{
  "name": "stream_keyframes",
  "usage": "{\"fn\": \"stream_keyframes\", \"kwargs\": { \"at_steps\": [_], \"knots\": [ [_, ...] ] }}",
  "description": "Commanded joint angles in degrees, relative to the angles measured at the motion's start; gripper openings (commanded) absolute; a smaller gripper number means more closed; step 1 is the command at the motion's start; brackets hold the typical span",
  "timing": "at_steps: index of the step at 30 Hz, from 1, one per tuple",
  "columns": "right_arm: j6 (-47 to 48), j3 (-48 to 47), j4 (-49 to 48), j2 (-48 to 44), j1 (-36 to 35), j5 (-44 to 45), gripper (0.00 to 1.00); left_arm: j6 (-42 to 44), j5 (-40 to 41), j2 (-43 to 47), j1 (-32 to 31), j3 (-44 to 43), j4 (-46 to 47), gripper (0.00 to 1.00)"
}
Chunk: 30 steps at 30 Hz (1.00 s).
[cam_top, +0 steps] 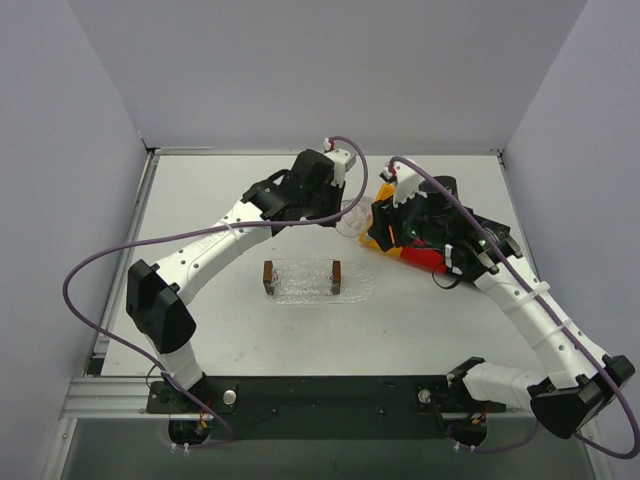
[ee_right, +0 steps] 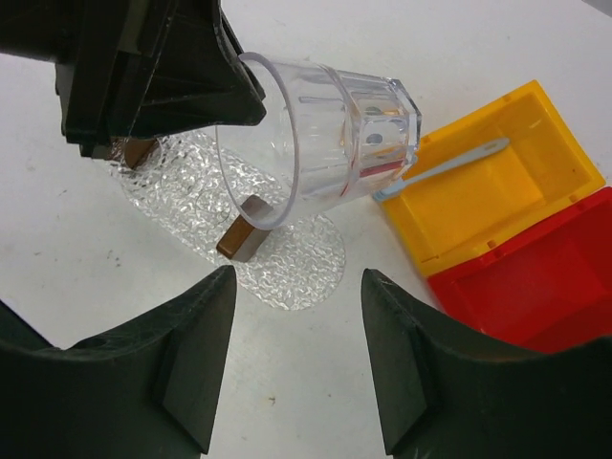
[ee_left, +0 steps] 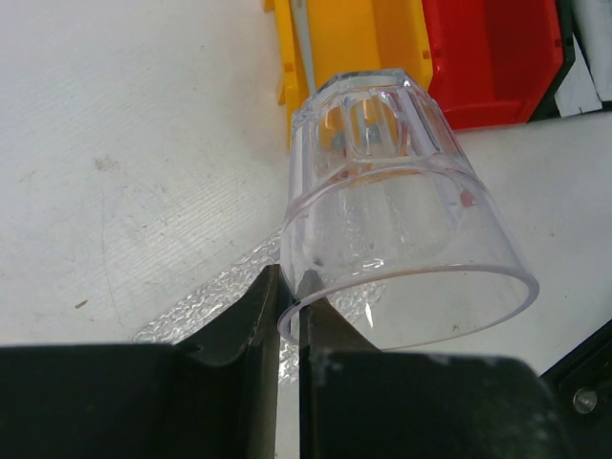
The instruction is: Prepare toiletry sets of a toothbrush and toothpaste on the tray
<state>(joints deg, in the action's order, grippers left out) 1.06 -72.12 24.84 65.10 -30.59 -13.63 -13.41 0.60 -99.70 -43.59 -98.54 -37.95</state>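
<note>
- My left gripper is clenched on the rim of the clear cup, which is tipped on its side in the air between the tray and the yellow bin.
- My right gripper is released, with nothing between its jaws.
- The toothbrush lies in the yellow bin, one end jutting over its rim.
- The tray sits on the table, carrying two brown blocks.
</note>
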Motion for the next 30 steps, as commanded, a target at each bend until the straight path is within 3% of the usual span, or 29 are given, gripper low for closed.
{"fn": "stream_keyframes", "kwargs": {
  "at_steps": [1, 15, 30],
  "knots": [
    [-0.5, -2.7, -4.6, 2.1, -3.4, 9.9, 0.50, -7.6, 3.7, 1.4, -0.5, -2.0, 7.9, 0.00],
    [-1.1, -0.3, -12.0, 4.7, -5.5, 15.6, 0.49, -15.6, 2.4, 6.1, -1.1, 5.4, 11.9, 0.00],
    [-1.7, 1.7, -13.9, 7.3, -6.6, 18.6, 0.45, -16.3, 2.7, 8.5, -1.1, 8.1, 13.6, 0.00]
  ]
}}
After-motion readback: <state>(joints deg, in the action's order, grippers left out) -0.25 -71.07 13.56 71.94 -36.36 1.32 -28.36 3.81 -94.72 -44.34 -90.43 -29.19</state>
